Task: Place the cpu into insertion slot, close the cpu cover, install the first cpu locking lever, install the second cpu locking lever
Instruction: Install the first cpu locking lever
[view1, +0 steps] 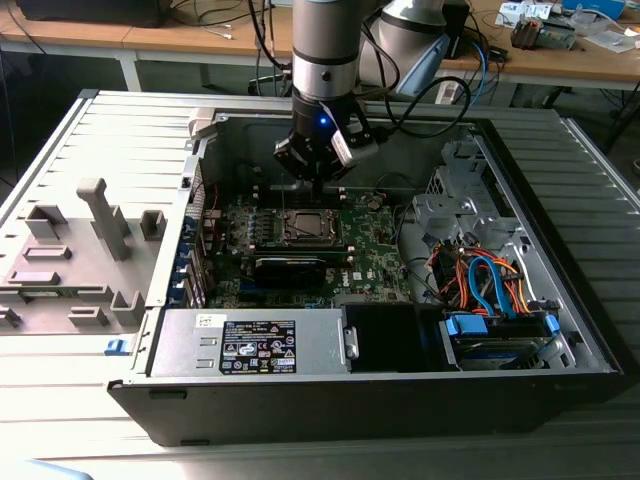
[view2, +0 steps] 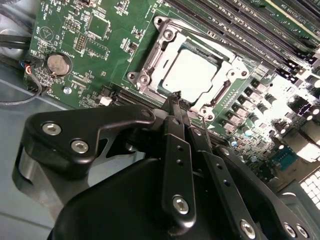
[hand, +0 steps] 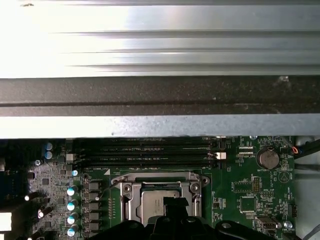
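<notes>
The cpu (view2: 187, 75) shows its silvery top inside the insertion slot (view1: 305, 226) on the green motherboard (view1: 375, 255). The cpu cover (view2: 150, 60), a metal frame, lies flat around the cpu (hand: 155, 204). My gripper (view2: 179, 100) hovers just above the socket's edge, black fingers pressed together with nothing between them. In the exterior view the gripper (view1: 316, 182) hangs over the socket's far side. A thin wire lever (view2: 204, 119) stands beside the fingers. In the first wrist view the gripper (hand: 175, 202) covers part of the socket.
The open computer case has a power supply (view1: 250, 345) along the near wall and a drive cage with blue and orange cables (view1: 495, 290) at the exterior view's right. Long black memory slots (hand: 145, 152) run beside the socket. A grey fixture (view1: 90, 240) stands outside the case.
</notes>
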